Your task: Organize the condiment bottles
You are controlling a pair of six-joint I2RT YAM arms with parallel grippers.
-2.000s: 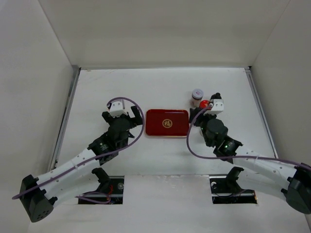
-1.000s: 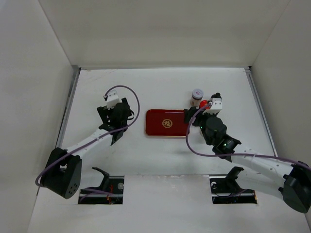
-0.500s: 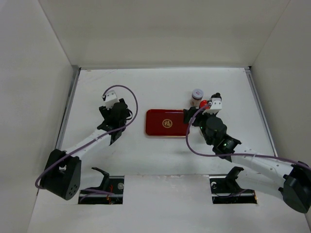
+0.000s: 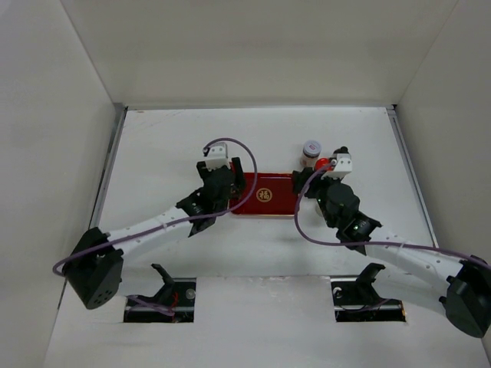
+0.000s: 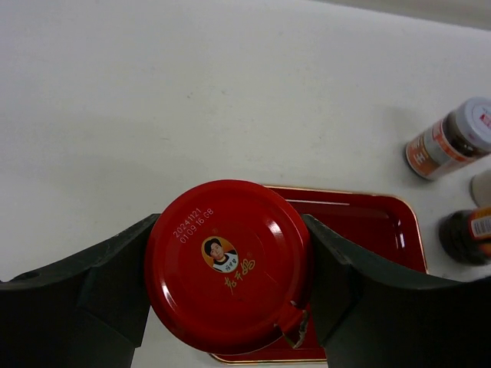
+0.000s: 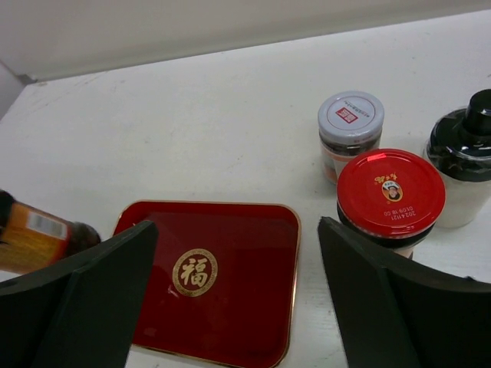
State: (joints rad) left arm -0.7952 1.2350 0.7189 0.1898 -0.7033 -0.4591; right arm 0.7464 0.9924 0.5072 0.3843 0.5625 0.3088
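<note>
While the right claw (image 6: 236, 230) gapes, the left claw (image 5: 230, 230) clamps a red-capped bottle (image 5: 228, 268).

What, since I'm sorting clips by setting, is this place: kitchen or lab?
Probably a lab test cell, not a kitchen: plain white walls box in a white table, two robot arms stand at its near edge, working a red tray and condiment bottles.

Top camera looking down, distant; wrist cameras peering close, obliquely; all sharing red tray (image 4: 275, 196), grey-capped bottle (image 4: 311, 148).
</note>
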